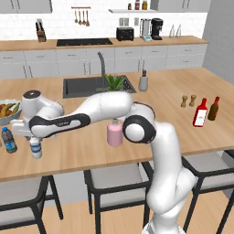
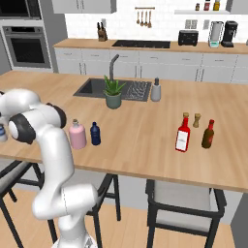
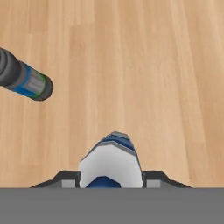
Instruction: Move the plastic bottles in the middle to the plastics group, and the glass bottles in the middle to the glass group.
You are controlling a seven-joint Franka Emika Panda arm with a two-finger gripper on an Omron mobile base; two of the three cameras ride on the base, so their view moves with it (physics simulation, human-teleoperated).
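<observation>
The end effector point(image 1: 35, 145) was clamped on the blue-capped water bottle point(image 1: 35, 150), which stood upright between the fingers, its long axis vertical, its base at or just above the tabletop point(image 1: 82, 151); contact could not be told. Just beside it, toward the island's left end, stood the dark-capped water bottle point(image 1: 8, 140), upright and apart from the held one. Any set-down would turn on that gap. Farther right waited the pink bottle point(image 2: 77, 135) and navy bottle point(image 2: 95, 134); well beyond, the red bottle point(image 2: 183, 134) and brown bottle point(image 2: 208, 134).
</observation>
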